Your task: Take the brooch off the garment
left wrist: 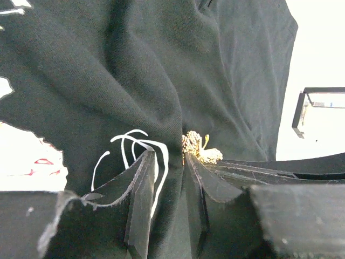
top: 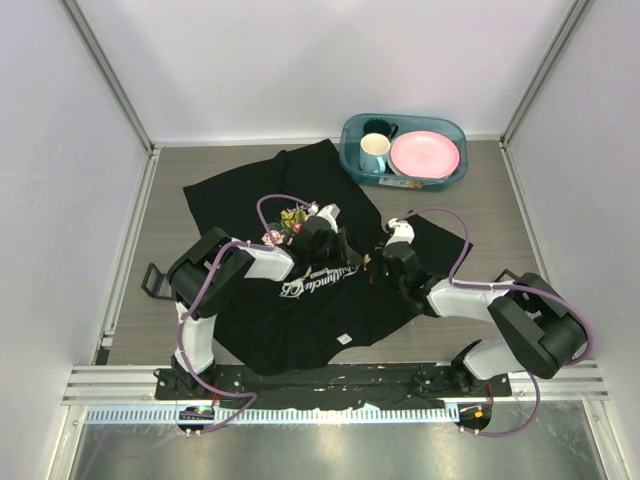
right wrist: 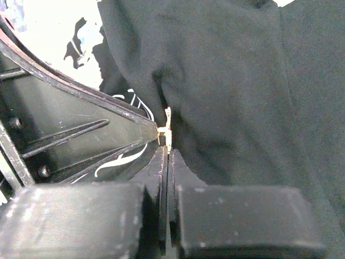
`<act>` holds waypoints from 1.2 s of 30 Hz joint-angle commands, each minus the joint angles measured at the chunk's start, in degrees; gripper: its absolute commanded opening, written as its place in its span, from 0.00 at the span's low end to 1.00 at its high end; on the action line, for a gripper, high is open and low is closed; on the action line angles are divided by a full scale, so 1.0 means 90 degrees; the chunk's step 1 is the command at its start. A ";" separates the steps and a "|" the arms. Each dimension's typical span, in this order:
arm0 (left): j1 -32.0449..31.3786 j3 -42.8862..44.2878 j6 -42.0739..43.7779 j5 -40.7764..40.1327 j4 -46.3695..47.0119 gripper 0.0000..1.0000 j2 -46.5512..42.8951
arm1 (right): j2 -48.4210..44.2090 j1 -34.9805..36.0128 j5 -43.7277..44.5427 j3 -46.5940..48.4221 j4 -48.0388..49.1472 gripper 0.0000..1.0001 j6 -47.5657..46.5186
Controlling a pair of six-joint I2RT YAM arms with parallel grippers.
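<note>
The garment point(top: 270, 320), a black T-shirt with a rose print and white lettering, lies spread on the table. Both grippers meet over its middle. My left gripper point(left wrist: 169, 156) is partly open over a raised fold of the garment point(left wrist: 135, 65). The brooch point(left wrist: 198, 150), small and orange-yellow, sits right beside the tip of its right finger. In the right wrist view my right gripper point(right wrist: 168, 150) is shut, its tips pinching the brooch point(right wrist: 168, 128), seen edge-on against the garment point(right wrist: 232, 81). From above the brooch is a tiny speck point(top: 368, 263) between the left gripper point(top: 338, 246) and the right gripper point(top: 384, 262).
A teal bin point(top: 352, 150) at the back right holds a cup point(top: 375, 152) and a pink plate point(top: 424, 155). A small white square label point(top: 343, 339) lies on the shirt's near part. White walls enclose the table on three sides.
</note>
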 commanded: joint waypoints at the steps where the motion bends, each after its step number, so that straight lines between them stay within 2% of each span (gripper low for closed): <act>1: 0.0030 -0.0091 0.0406 -0.0590 -0.0638 0.34 -0.0179 | -0.0246 0.0096 0.0080 0.0163 -0.0242 0.01 0.0029; 7: 0.0030 -0.0432 0.0561 -0.0297 -0.0160 0.48 -0.0685 | -0.0178 0.0126 0.0128 0.0318 -0.0339 0.01 -0.0059; 10: 0.0030 -0.0607 0.0679 -0.0345 -0.0179 0.50 -0.0989 | -0.0130 0.0194 0.0323 0.0513 -0.0603 0.01 -0.0157; 16: 0.0040 -0.0715 0.0582 -0.0414 -0.0268 0.42 -0.0844 | 0.0056 0.0506 0.1153 0.0962 -0.1286 0.01 -0.0205; 22: 0.0195 -0.0852 0.0240 -0.0502 -0.0062 0.40 -0.0492 | 0.0486 0.0994 0.2276 0.1558 -0.2272 0.01 -0.0206; 28: 0.0518 -0.1076 0.0054 -0.0473 -0.0043 0.40 -0.0345 | 0.0652 0.1141 0.2765 0.1803 -0.2898 0.01 -0.0166; 36: 0.0528 -0.1136 0.0161 -0.0327 0.0084 0.41 -0.0433 | 0.0457 0.1141 0.3087 0.1774 -0.3211 0.01 -0.0206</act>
